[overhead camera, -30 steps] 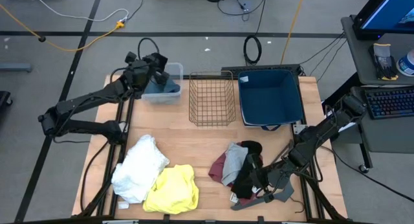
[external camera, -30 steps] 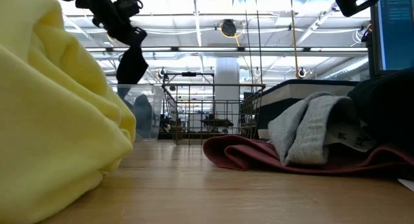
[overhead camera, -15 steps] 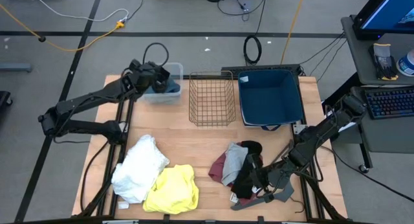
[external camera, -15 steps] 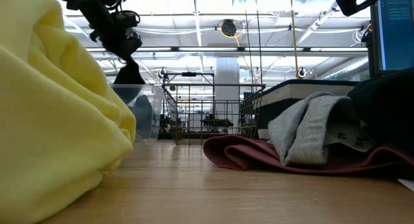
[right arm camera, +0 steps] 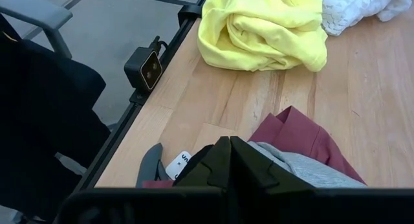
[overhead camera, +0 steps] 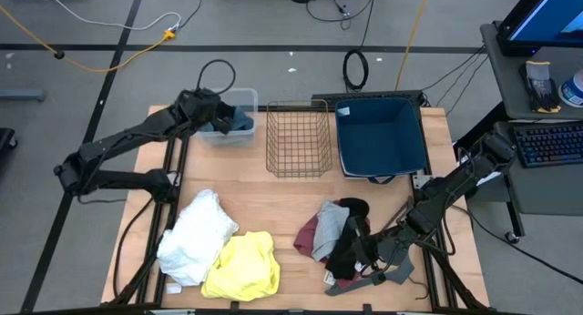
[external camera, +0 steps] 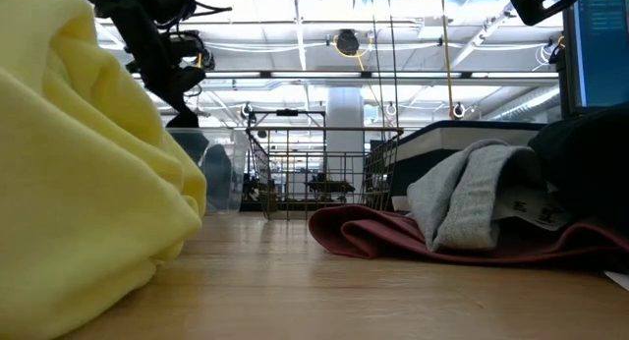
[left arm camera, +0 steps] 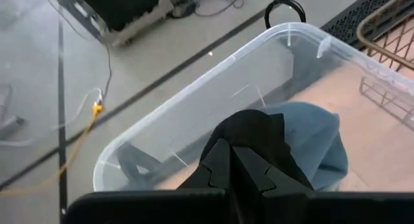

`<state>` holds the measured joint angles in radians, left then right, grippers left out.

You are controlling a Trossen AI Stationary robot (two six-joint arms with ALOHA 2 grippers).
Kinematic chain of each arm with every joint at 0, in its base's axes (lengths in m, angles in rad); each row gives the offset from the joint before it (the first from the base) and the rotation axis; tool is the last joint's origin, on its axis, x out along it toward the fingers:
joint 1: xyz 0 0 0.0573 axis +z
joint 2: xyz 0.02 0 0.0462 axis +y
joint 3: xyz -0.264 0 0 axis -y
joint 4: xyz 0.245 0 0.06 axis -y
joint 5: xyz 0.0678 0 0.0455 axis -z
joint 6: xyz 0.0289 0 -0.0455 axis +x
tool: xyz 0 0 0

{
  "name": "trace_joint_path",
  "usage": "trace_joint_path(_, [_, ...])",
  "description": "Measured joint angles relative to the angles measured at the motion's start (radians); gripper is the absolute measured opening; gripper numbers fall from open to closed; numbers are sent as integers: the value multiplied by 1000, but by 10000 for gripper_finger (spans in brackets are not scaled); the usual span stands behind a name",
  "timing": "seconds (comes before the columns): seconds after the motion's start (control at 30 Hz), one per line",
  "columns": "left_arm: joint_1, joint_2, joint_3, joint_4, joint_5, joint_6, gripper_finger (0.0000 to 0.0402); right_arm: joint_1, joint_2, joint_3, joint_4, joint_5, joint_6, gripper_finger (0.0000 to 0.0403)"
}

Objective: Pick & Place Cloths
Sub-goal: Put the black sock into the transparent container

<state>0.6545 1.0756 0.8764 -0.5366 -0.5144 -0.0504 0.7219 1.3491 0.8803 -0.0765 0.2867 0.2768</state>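
Note:
My left gripper [overhead camera: 221, 116] [left arm camera: 231, 153] hangs over the clear plastic bin [overhead camera: 244, 135] at the table's far left, shut on a black cloth [left arm camera: 252, 127]. A blue cloth [left arm camera: 320, 143] lies in that bin. At the near right a maroon cloth [overhead camera: 306, 237], a grey cloth [overhead camera: 330, 226] and a black cloth [overhead camera: 349, 253] lie piled on the table. My right gripper [overhead camera: 358, 235] [right arm camera: 229, 147] is shut just above that pile. White [overhead camera: 196, 235] and yellow [overhead camera: 241, 265] cloths lie at the near left. My left gripper pinches a bunched part of the black cloth [left arm camera: 240, 134] between its two shut fingers, slanting down toward the bin from the table's left side. The cloth hangs off the fingertips, and its lower end dips inside the bin's rim above the blue cloth. My right gripper is shut over the pile; I cannot tell whether it touches the black or grey cloth there.
A wire basket [overhead camera: 298, 137] and a blue tub [overhead camera: 381, 137] stand along the far edge, right of the bin. A dark grey hanger [overhead camera: 390, 268] lies by the pile at the near right. Bare wood shows in the table's middle.
My left gripper has sunk toward the clear bin and tipped its fingers downward, still shut on the black cloth. The cloth, which hung well above the bin, now reaches down into it. My right arm has kept still.

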Motion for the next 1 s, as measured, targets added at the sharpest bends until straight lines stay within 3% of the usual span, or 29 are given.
trace_joint_path(0.27, [93, 0, 0, -71, 140, -100, 0, 0, 0, 0, 0, -1, 0, 1])
trace_joint_path(0.73, [150, 5, 0, -177, 210, -194, 0, 0, 0, 0, 0, -1, 0, 1])
trace_joint_path(1.0, [150, 101, 0, -172, 236, -200, 0, 0, 0, 0, 0, -3, 26, 1])
